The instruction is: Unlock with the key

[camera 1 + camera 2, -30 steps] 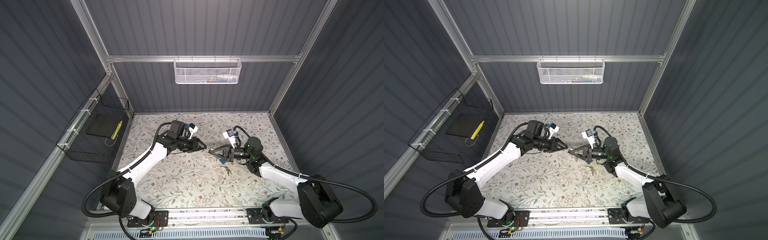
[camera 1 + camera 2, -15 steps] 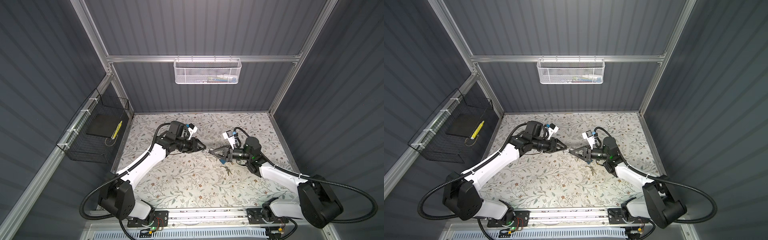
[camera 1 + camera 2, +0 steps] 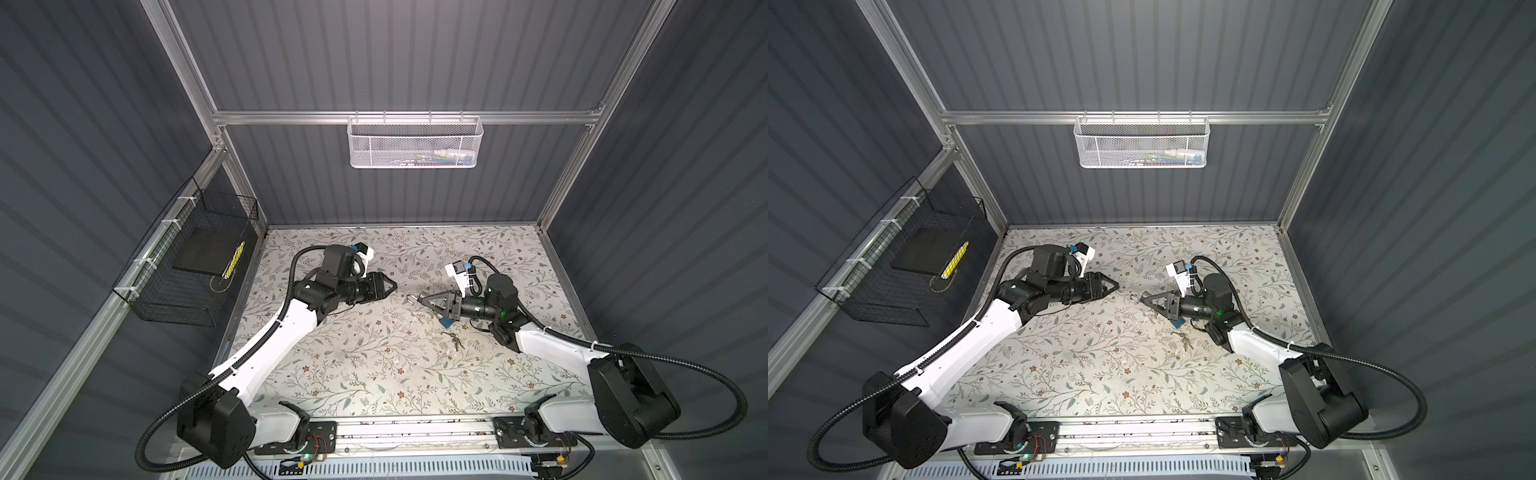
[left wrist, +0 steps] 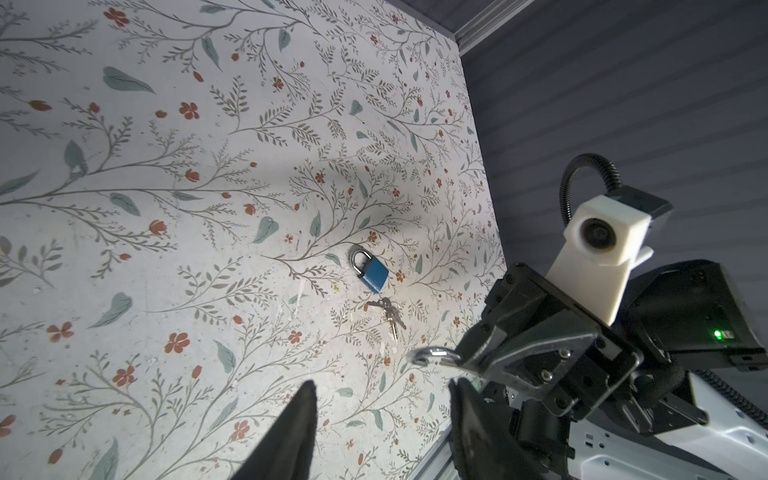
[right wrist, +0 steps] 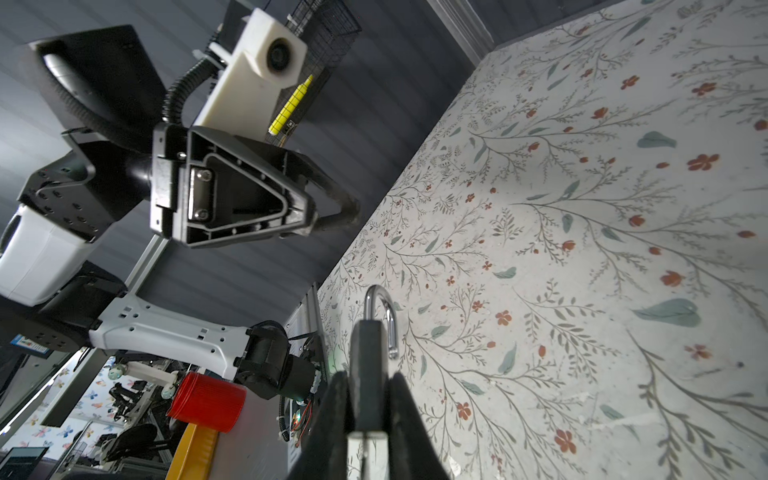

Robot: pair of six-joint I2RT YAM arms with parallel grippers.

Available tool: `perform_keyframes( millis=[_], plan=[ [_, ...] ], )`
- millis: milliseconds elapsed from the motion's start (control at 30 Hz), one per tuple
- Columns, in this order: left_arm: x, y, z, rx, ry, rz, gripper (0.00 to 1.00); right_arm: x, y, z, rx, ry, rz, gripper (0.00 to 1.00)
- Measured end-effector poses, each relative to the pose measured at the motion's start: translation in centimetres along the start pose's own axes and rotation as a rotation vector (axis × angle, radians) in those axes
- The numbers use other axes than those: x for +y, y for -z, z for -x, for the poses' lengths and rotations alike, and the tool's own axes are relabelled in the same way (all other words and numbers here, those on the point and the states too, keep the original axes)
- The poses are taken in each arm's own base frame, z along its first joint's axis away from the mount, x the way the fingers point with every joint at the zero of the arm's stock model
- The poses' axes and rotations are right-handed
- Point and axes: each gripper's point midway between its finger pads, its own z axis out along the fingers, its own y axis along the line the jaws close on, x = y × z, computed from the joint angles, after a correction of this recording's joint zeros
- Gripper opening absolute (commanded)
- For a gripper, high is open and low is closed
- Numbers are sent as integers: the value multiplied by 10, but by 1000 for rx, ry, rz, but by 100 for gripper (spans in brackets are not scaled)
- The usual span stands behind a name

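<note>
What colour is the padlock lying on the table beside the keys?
The padlock has a blue body and a silver shackle, clearest in the left wrist view.

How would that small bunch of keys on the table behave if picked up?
The keys seem to fan out from one ring, so lifting one would probably leave the rest dangling. They lie thin and flat on the table, so they may slide before lifting. Each looks like stiff metal, likely light.
</note>
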Motion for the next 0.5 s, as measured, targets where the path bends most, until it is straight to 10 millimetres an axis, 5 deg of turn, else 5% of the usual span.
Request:
perform_keyframes(
  millis=[167, 500],
  plan=[
    [3, 2, 0, -20, 21, 8, 56, -23, -15, -19, 44, -67, -45, 0],
    [3, -3, 2, -40, 52, -17, 56, -51, -80, -57, 166, -185, -40, 0]
  ],
)
